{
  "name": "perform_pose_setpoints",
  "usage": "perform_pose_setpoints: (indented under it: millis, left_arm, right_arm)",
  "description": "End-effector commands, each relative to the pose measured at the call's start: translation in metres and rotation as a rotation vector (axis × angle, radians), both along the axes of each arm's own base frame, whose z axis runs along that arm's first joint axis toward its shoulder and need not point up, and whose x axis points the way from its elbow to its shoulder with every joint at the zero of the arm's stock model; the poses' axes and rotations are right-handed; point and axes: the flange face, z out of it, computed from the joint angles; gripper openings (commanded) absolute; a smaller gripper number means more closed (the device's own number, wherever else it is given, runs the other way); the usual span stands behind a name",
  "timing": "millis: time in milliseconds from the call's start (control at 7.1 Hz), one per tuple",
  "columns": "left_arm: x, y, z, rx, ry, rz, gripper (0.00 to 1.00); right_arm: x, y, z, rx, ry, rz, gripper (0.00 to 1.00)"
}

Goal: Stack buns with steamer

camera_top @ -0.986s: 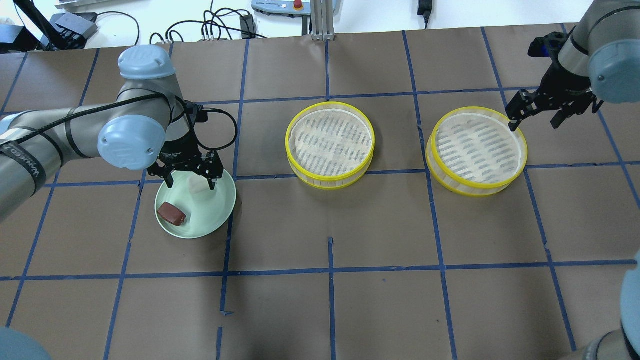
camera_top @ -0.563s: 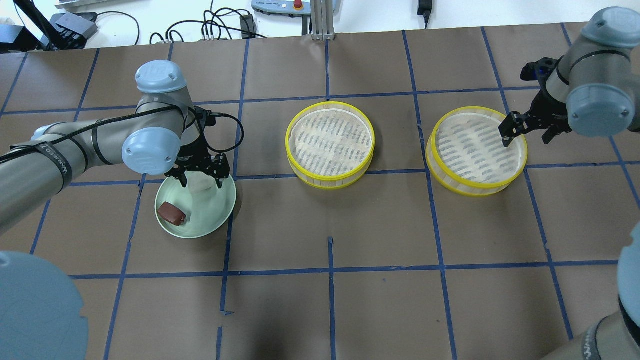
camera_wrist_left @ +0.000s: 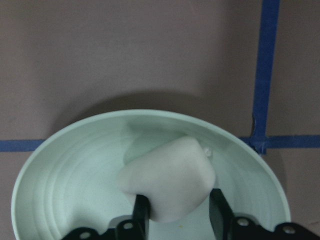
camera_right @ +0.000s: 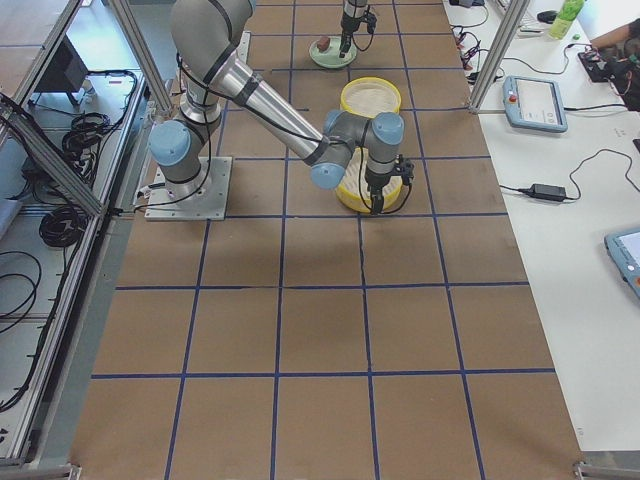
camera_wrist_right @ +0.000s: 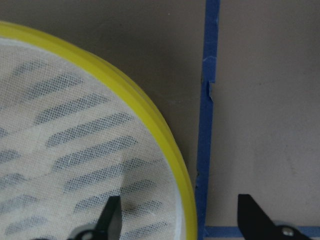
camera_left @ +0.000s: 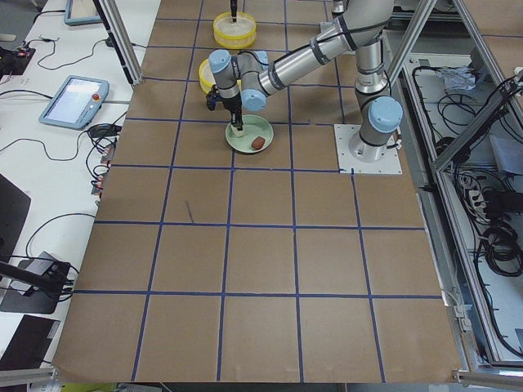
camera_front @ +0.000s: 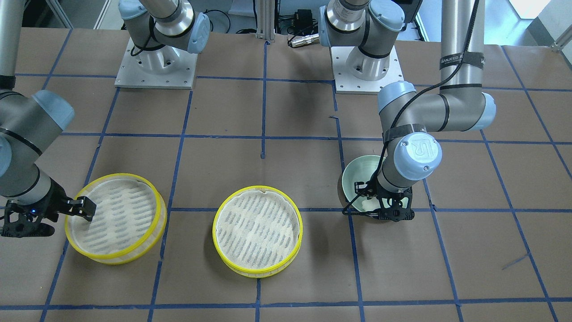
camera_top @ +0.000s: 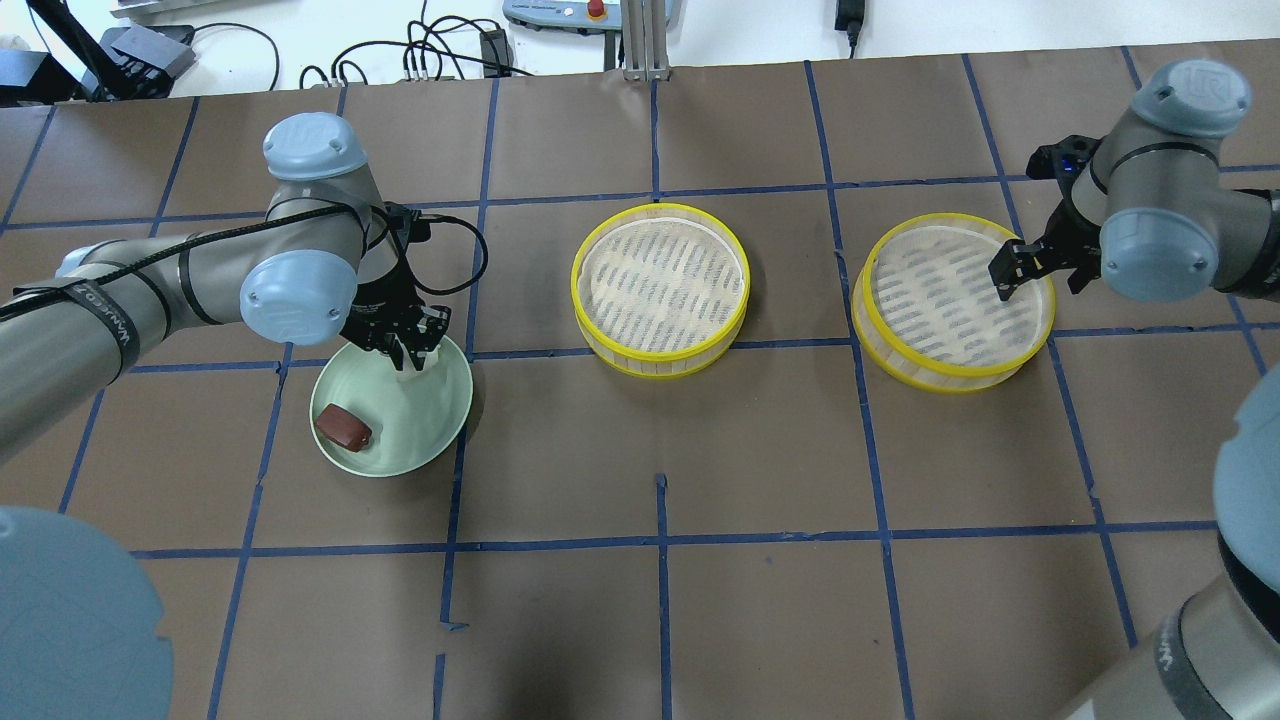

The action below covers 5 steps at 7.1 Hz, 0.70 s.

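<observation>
The white bun sits in the pale green plate, at its far edge. My left gripper is shut on this bun, with its fingers on both sides of it. The reddish-brown bun lies at the plate's near left. Two yellow-rimmed steamer trays stand on the table, a middle one and a right one. My right gripper is open and straddles the right tray's yellow rim, one finger over the mesh and one outside.
The brown table is marked with a grid of blue tape. Cables and a pendant lie beyond the far edge. The two arm bases are bolted at the robot's side.
My left gripper has closed on the white bun, which it straddled open before. My right gripper has moved left and down onto the right tray's rim.
</observation>
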Motion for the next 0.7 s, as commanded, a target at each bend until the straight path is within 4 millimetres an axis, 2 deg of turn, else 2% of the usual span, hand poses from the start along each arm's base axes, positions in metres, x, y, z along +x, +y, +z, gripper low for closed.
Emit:
perform_pose_setpoints:
  millis: [0, 141, 282, 423, 563]
  left_arm:
    - [-0.006, -0.007, 0.035, -0.029, 0.035, 0.142, 0.0]
    - [-0.027, -0.02, 0.053, -0.011, 0.177, 0.316, 0.0]
    - [-0.051, -0.033, 0.062, 0.033, 0.376, 0.546, 0.0]
    - [-0.083, -0.041, 0.069, 0.072, 0.55, 0.7, 0.0]
    - [-0.119, -0.046, 0.058, 0.076, 0.567, 0.771, 0.11]
  right_arm:
    - [-0.001, -0.004, 0.006, -0.01, 0.008, 0.057, 0.31]
    - [-0.002, -0.006, 0.01, -0.018, 0.009, 0.061, 0.24]
    - [-0.001, -0.005, 0.008, -0.005, 0.003, 0.061, 0.15]
    - [-0.002, -0.007, 0.011, -0.011, 0.008, 0.061, 0.13]
    - [-0.005, -0.013, 0.026, -0.025, 0.011, 0.061, 0.12]
